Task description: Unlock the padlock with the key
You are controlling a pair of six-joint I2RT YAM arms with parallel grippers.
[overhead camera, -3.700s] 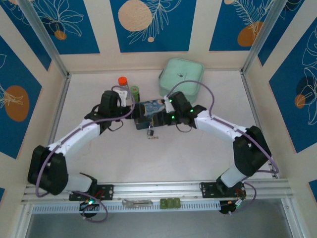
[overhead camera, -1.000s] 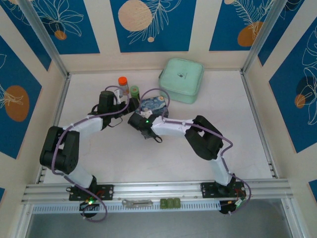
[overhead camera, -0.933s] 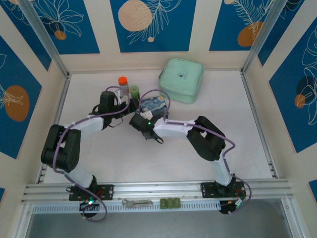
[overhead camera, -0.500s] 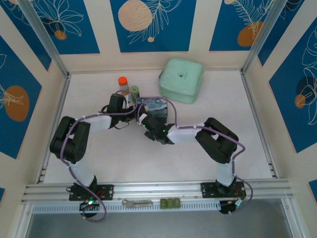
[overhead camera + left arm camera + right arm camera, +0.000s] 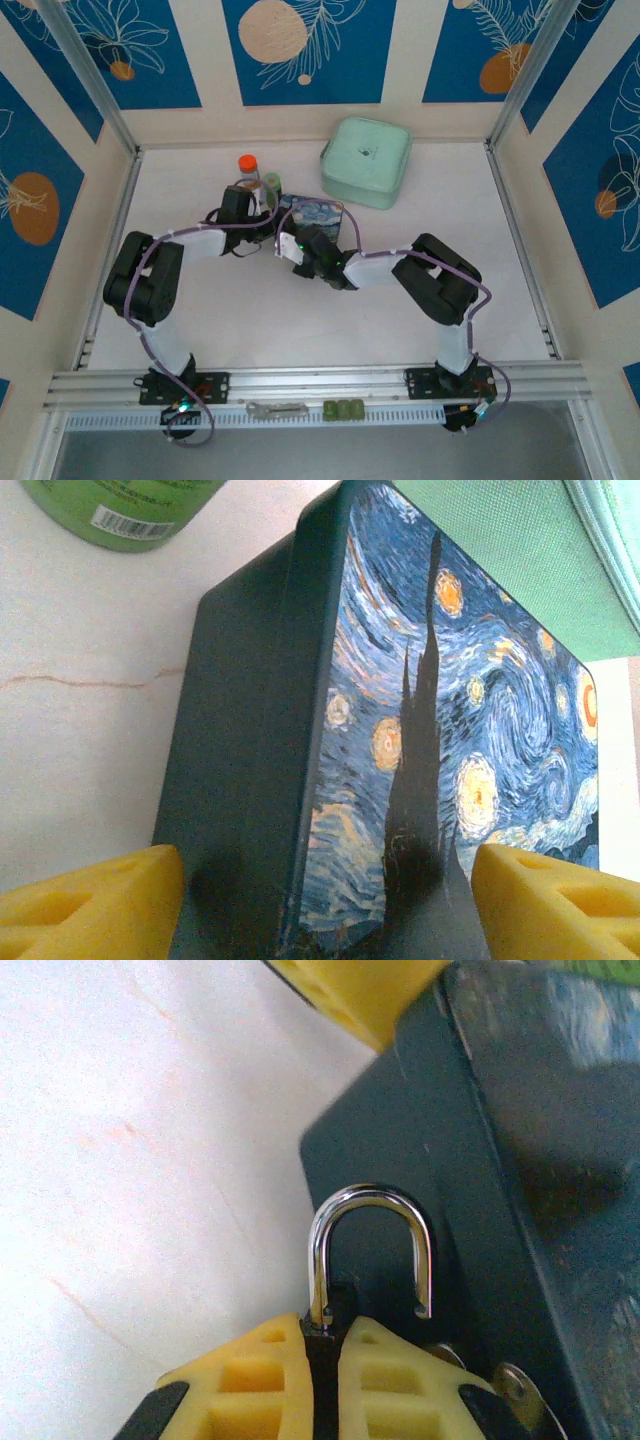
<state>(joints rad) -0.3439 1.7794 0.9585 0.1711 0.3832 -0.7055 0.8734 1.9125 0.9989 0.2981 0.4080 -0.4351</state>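
rail edge: long flat grey metal tool at 6 o'clock of the white table. Not the key, ignore.
right gripper: pressed together on the body of the tiny dark grey padlock with silvery U shackle.
padlock: shackle points to 12 o'clock in the right wrist view, right against the tin's dark side wall.
shackle: right leg seems to stop short of the body. May be sprung, can't confirm.
key: not positively seen. The small round silvery piece at 4 o'clock of the shackle might be it.
left gripper: jaws wide, pads look pressed on both flanks of the blue starry-night painted tin.
beyond: green bottle at 11 o'clock of the tin, mint-green square box at 1 o'clock.
do it well: pinch the body, never the shackle. Hold the keyway clear of the tin wall, locate the key first, and turn with a small roll and no side load.
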